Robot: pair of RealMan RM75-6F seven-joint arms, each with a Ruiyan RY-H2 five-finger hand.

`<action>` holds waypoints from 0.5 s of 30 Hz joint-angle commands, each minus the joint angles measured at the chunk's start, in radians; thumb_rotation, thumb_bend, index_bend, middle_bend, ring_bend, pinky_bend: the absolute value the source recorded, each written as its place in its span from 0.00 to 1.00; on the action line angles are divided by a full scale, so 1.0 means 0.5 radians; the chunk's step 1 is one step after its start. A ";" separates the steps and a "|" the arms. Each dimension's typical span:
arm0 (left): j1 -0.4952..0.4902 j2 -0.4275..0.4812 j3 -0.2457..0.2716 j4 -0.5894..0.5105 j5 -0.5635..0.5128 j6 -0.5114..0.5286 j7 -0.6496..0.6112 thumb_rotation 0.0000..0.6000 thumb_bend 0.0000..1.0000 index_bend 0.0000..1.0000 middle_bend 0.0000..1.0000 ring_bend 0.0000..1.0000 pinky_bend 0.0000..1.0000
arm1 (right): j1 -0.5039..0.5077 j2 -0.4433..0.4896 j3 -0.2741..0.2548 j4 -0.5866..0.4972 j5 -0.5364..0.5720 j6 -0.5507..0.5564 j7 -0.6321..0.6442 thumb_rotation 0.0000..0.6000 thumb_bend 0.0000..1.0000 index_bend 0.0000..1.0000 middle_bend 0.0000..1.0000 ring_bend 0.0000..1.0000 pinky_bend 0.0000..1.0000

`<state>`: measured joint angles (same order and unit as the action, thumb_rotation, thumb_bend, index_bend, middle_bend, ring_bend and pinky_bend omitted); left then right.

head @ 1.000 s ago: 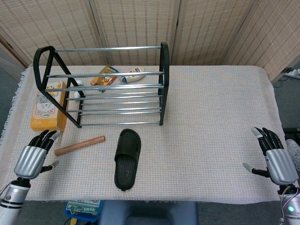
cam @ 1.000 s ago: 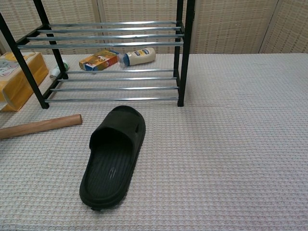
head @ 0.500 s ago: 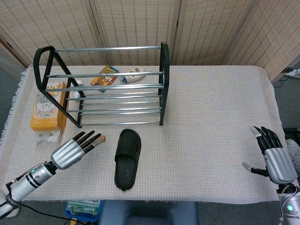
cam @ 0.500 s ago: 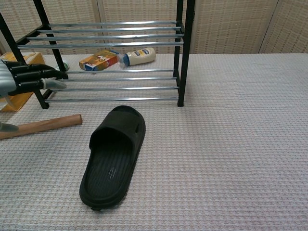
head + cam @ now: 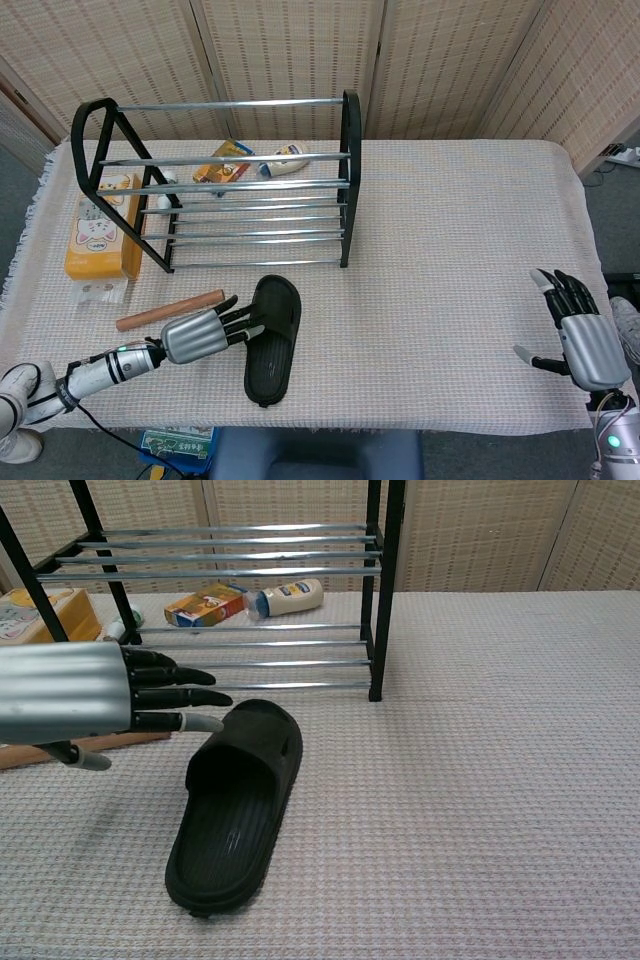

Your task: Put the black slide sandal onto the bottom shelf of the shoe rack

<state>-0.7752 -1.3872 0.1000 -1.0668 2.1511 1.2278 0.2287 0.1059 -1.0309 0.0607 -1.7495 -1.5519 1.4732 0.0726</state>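
Across the whole scene lies a table under a pale woven waffle-textured cloth (image 5: pixel 450 260); at its far left stands the black-framed shoe rack with silver metal rails (image 5: pixel 250 210), its bottom shelf of rails (image 5: pixel 240 663) sitting low above the cloth and bare. Beside the rack's left end lies a yellow soft plastic pack of tissues; behind the rails lie a small orange carton (image 5: pixel 205 605) and a white bottle on its side (image 5: pixel 290 596); a plain wooden dowel (image 5: pixel 170 310) lies on the cloth near the front.

Just in front of the rack lies the black moulded slide sandal (image 5: pixel 272 338), sole down, toe end towards the rack, heel towards me; it looks light, rubbery and a little flexible, with a ribbed footbed, so I judge it unlikely to slip or break; the broad strap over the toe end is where I would take hold, fingers under the band and thumb on top.

My left hand (image 5: pixel 205 332) reaches in low from the left, forearm nearly level with the table, palm down; its dark fingers (image 5: pixel 170 693) are extended, slightly spread and holding nothing, their tips just beside the sandal's strap, though I cannot tell whether they touch it. My right hand (image 5: pixel 585 340) is held raised at the table's right edge, well apart from everything, fingers apart and empty.
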 commanded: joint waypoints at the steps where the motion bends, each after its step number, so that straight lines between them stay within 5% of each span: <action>1: -0.065 -0.034 0.008 -0.017 0.017 -0.058 0.029 1.00 0.13 0.07 0.00 0.00 0.26 | -0.006 -0.001 -0.002 0.003 0.008 0.004 0.003 1.00 0.09 0.00 0.07 0.00 0.04; 15: -0.289 -0.050 -0.031 -0.219 -0.083 -0.376 0.202 1.00 0.13 0.04 0.00 0.00 0.25 | -0.047 0.006 -0.010 0.027 0.032 0.039 0.032 1.00 0.09 0.00 0.07 0.00 0.04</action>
<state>-0.9080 -1.4147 0.0879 -1.1612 2.1222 1.0582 0.3177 0.0825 -1.0278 0.0555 -1.7360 -1.5359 1.4926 0.0885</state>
